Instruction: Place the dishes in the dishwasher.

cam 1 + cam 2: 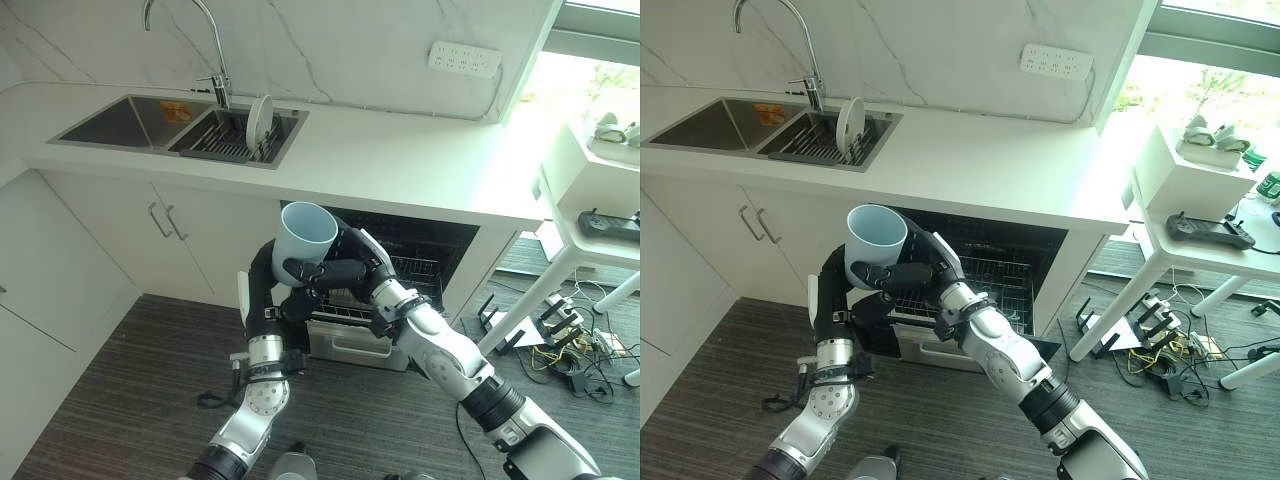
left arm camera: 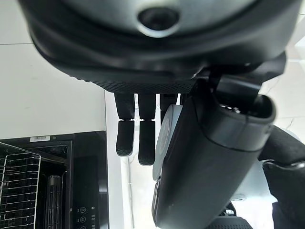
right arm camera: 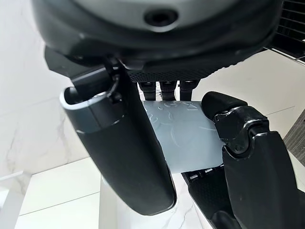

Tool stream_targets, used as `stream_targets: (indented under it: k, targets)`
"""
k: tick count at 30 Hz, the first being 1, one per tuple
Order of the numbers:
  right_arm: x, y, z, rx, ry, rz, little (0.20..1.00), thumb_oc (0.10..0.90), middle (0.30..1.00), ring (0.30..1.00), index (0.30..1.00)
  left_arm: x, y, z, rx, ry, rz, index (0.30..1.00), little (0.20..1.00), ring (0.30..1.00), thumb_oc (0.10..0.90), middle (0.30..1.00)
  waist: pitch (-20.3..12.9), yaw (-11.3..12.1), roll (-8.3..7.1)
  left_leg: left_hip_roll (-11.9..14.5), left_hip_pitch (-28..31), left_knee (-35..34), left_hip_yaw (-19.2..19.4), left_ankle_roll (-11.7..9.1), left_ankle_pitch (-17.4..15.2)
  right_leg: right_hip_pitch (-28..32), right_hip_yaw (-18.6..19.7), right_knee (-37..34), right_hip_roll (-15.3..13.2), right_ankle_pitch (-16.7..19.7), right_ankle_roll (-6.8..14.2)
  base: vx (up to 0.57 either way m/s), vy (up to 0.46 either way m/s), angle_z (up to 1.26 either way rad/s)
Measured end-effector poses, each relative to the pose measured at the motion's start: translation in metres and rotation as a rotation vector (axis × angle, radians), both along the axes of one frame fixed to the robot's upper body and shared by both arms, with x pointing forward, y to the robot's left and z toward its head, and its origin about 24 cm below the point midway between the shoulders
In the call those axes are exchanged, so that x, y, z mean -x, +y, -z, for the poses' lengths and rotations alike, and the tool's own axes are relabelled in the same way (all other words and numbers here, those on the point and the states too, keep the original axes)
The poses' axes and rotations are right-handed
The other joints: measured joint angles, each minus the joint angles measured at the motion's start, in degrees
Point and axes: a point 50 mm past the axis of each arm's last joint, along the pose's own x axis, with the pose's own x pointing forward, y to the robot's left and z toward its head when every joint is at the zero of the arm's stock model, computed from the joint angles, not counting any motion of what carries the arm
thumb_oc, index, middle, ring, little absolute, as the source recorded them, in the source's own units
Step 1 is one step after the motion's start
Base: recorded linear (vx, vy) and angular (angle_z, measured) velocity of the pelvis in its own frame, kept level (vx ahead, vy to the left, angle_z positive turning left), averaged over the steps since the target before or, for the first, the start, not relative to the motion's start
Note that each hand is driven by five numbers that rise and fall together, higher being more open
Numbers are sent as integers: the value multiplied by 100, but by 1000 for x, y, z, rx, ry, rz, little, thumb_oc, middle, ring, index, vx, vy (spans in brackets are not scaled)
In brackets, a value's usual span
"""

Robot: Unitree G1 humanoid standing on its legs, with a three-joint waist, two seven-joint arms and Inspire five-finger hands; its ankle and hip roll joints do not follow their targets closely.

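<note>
- Left eye view: one pale blue, smooth-walled cup (image 1: 304,244) is held up in front of the open dishwasher (image 1: 420,255), its mouth tilted up and towards the sink.
- The right hand (image 1: 335,272) is open round the cup's lower wall, fingers on one side and thumb on the other; in the right wrist view the pale cup (image 3: 183,136) is seen held by the left hand.
- The left hand (image 1: 296,305) is seen just beneath the cup, below the right hand; in the left wrist view its thumb and fingers (image 2: 125,138) hold the cup, with the cup's base (image 2: 164,143) just beside them.
- One wire rack (image 1: 985,275) is seen pulled part-way out of the dishwasher, under the white worktop (image 1: 400,160).
- One white round plate (image 1: 258,122) is stood on edge in the draining rack of the steel double sink (image 1: 130,122), beside one curved chrome tap (image 1: 213,60).
- One white socket strip (image 1: 463,58) is fixed on the marble wall.
</note>
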Motion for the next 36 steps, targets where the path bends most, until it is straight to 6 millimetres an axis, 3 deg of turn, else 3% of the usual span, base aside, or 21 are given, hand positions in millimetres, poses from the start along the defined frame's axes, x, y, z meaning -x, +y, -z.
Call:
stream_targets:
  k: [20, 22, 34, 35, 36]
  targets:
    - [1, 14, 7, -38, 54, 57, 900, 800, 900, 900, 900, 0, -1, 4, -10, 28, 0, 300, 300, 300, 400, 300, 0, 37, -1, 1, -45, 32, -86, -4, 15, 8, -61, 22, 2, -27, 6, -2, 0, 1]
    - [1, 14, 6, -37, 53, 57, 300, 400, 300, 300, 300, 0, -2, 4, -11, 28, 0, 300, 300, 300, 400, 300, 0, 64, -1, 0, -46, 32, -87, -4, 15, 8, -64, 26, 2, -25, 0, 0, 0, 0]
    - [-2, 14, 10, -1, 62, 91, 300, 400, 300, 300, 300, -1, -3, 4, -7, 28, -7, 300, 300, 300, 400, 300, 1, 139, 1, -2, -62, 9, -104, -2, 16, 14, -89, 5, 3, -31, -4, 0, 0, 0]
    - [-2, 14, 10, 3, 60, 97, 300, 400, 300, 300, 300, -1, -3, 4, -10, 31, -6, 512, 512, 512, 541, 512, 2, 139, 2, -2, -63, 3, -105, -1, 17, 14, -92, 2, 3, -32, -3, 0, 0, 0]
    - [-2, 14, 10, 6, 58, 104, 300, 400, 300, 300, 300, -2, -4, 4, -12, 33, -2, 900, 900, 900, 800, 900, 2, 137, 3, -2, -62, -1, -105, -1, 17, 14, -92, -3, 2, -32, -3, 0, 0, 0]
